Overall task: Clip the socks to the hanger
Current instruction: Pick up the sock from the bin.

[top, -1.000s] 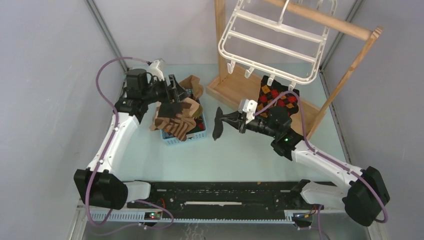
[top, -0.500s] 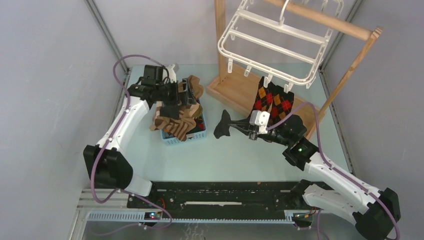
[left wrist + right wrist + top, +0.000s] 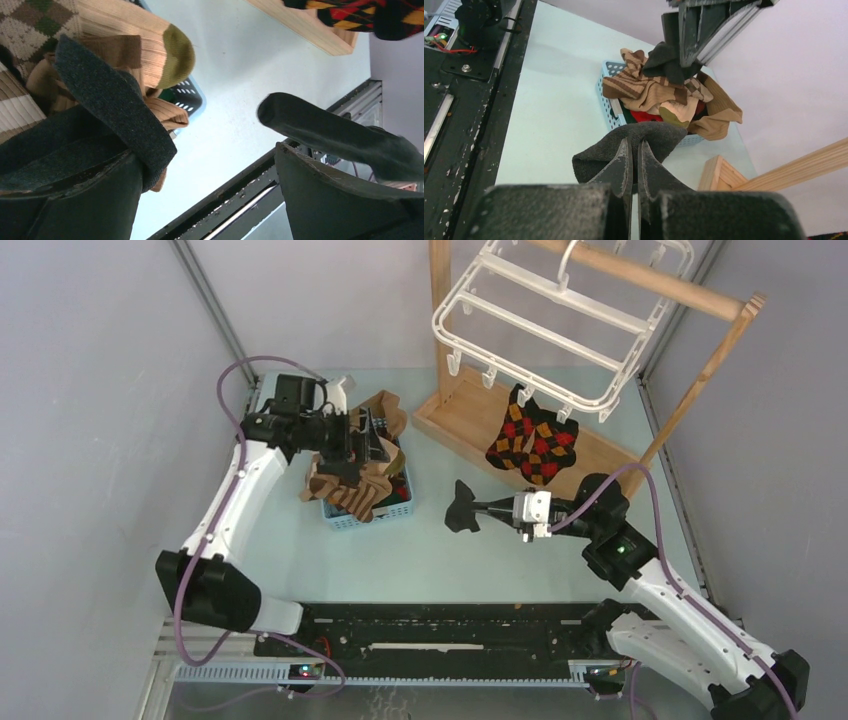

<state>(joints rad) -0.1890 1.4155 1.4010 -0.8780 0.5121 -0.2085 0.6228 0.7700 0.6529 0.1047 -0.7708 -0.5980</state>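
The small blue basket (image 3: 392, 508) sat on the surface (image 3: 430, 560) toward the left, heaped above its rim with socks. Brown striped socks (image 3: 350, 492) spilled over its near-left edge. The heap also held a tan sock with an olive-green toe (image 3: 172, 50) and a tan-and-green diamond-pattern piece (image 3: 30, 25), with something red (image 3: 646, 116) lower down.

The left fingers (image 3: 364, 438) hung over this heap, spread wide and clamping nothing. A dark grey sock (image 3: 112, 97) lay on the heap beneath them.

To the right of the basket and apart from it, the right fingers (image 3: 487, 511) were pinched shut on a black sock (image 3: 461, 512), its folded bulk bunched past the tips.

The white hanger (image 3: 520, 378) hung tilted from the round rail of the wooden stand (image 3: 700, 297) at the back right. Two black argyle socks (image 3: 535, 440) dangled from clips on the hanger's near edge, over the stand's base.
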